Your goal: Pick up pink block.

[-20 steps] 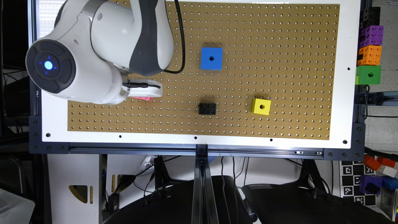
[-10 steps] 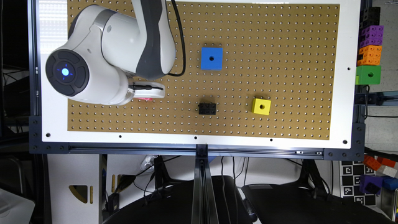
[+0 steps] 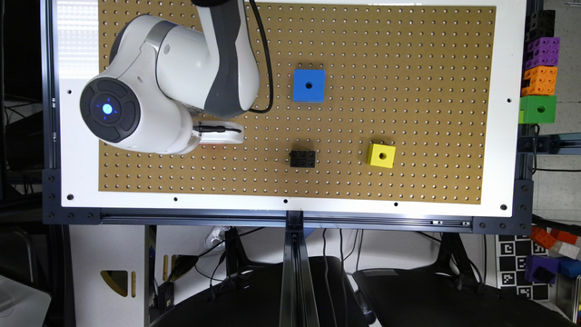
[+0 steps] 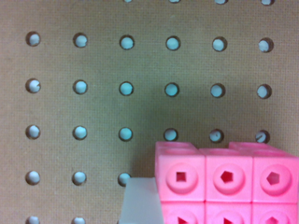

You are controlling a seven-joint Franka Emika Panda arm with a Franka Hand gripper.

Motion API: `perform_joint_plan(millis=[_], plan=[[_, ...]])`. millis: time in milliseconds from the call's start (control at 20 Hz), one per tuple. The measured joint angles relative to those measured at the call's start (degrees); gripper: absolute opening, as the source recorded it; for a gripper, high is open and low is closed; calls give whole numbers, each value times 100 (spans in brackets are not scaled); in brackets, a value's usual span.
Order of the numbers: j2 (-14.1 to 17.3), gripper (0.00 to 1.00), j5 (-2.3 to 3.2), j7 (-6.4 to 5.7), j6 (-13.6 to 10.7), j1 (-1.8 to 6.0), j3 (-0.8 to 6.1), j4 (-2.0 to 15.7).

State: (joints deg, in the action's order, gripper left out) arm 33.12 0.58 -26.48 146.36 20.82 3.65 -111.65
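The tool (image 3: 220,135) is low over the table (image 3: 408,91). The pink block (image 4: 229,184) touches one pale finger (image 4: 142,203); I cannot tell how far the tool is open.

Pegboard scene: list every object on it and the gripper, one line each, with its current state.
pink block: studs up on the pegboard, a pale finger beside it.
gripper: low over the board; open or shut unclear.
blue cube: flat on the board, apart from the rest.
black studded brick: flat, studs up, untouched.
yellow cube: flat, slightly turned, to the exterior view's right of the black brick.
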Motion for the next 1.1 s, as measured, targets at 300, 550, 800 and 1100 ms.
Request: perform_joint_plan(millis=[300, 550, 800, 1100], plan=[[0, 0, 0, 0, -5, 2, 0, -1], [-4, 0, 0, 0, -10, 3, 0, -1], [-77, 0, 0, 0, -61, 14, -1, -2], [-485, 0, 0, 0, -457, 15, -1, -2]])
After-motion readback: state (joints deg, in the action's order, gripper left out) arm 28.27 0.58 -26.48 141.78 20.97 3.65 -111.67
